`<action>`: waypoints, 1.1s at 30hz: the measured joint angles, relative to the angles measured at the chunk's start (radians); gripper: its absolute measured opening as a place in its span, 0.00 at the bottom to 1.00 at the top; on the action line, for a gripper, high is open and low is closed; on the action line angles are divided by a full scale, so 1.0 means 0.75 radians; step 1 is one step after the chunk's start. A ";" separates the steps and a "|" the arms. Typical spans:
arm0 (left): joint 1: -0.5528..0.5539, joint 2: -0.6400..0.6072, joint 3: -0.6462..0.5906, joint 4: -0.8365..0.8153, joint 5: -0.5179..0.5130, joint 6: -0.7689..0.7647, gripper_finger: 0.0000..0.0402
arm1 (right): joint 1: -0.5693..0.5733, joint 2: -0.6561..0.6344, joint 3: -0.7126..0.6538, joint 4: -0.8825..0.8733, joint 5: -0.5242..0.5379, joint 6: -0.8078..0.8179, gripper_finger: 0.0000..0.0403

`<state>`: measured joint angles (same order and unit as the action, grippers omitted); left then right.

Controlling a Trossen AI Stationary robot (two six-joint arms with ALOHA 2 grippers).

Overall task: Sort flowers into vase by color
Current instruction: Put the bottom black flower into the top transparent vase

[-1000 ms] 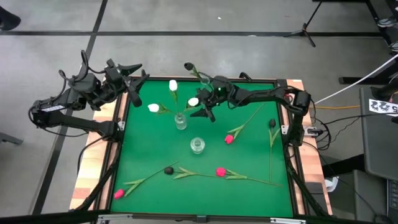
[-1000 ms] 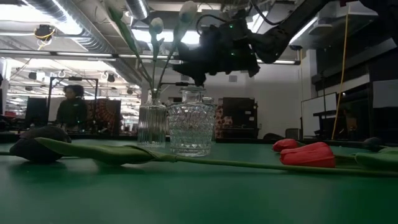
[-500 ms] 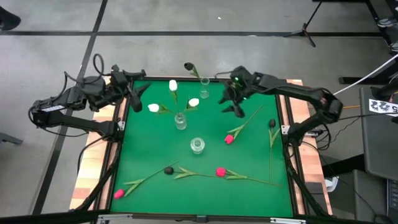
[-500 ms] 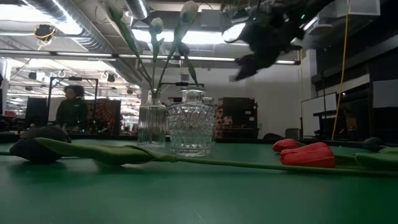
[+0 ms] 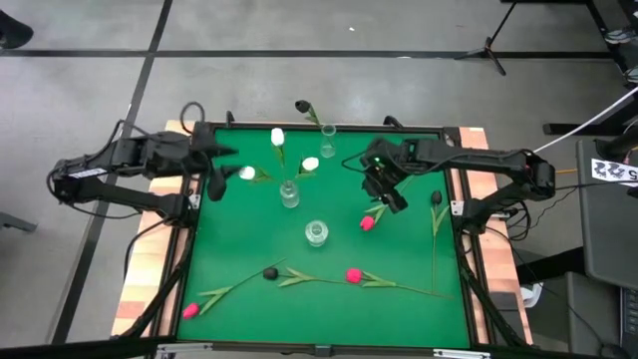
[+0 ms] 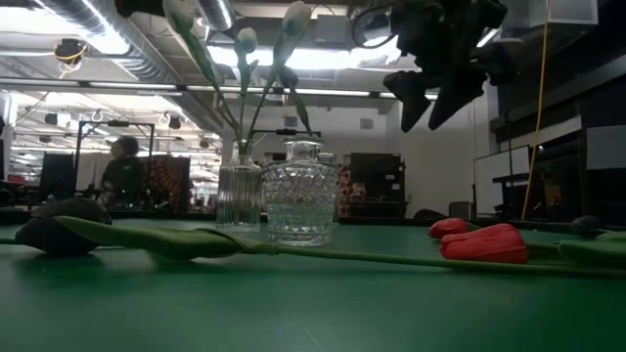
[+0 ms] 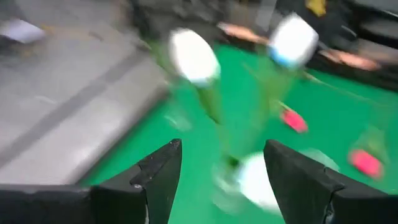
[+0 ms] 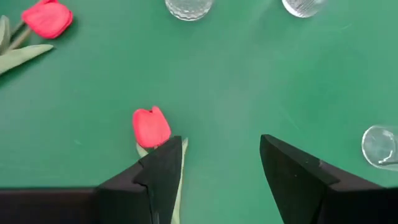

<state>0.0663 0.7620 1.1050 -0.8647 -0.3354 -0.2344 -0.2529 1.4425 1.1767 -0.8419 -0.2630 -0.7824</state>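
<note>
The right end effector [image 5: 384, 189] hovers above the green desk [image 5: 239, 249], fingers apart and empty, reaching in from the right. Just below it lies a red tulip [image 5: 367, 223], stem running diagonally up to the right. The left end effector [image 5: 217, 178], also spread, hangs beside the white tulips [image 5: 278, 137] in the ribbed vase [image 5: 289, 194].

No lettering can be made out anywhere; a white tag [image 5: 615, 171] at the room's edge carries unreadable dark marks.
</note>
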 joint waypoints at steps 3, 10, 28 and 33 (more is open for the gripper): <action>-0.047 0.010 -0.002 -0.105 0.277 -0.122 0.56 | 0.031 0.000 0.000 -0.013 0.001 0.027 0.54; -0.315 0.114 -0.002 -0.232 0.412 -0.338 0.56 | 0.052 0.001 0.000 -0.022 0.023 0.122 0.54; -0.873 0.469 -0.002 -0.179 0.192 -0.759 0.56 | 0.154 -0.001 0.000 -0.149 -0.205 0.154 0.54; -1.062 0.470 -0.002 -0.200 0.062 -0.911 0.56 | 0.398 0.014 0.000 0.030 -0.048 0.379 0.54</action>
<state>-0.7302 1.1145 1.1034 -1.0149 -0.2890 -0.9180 0.0455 1.4528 1.1767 -0.8191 -0.2990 -0.4979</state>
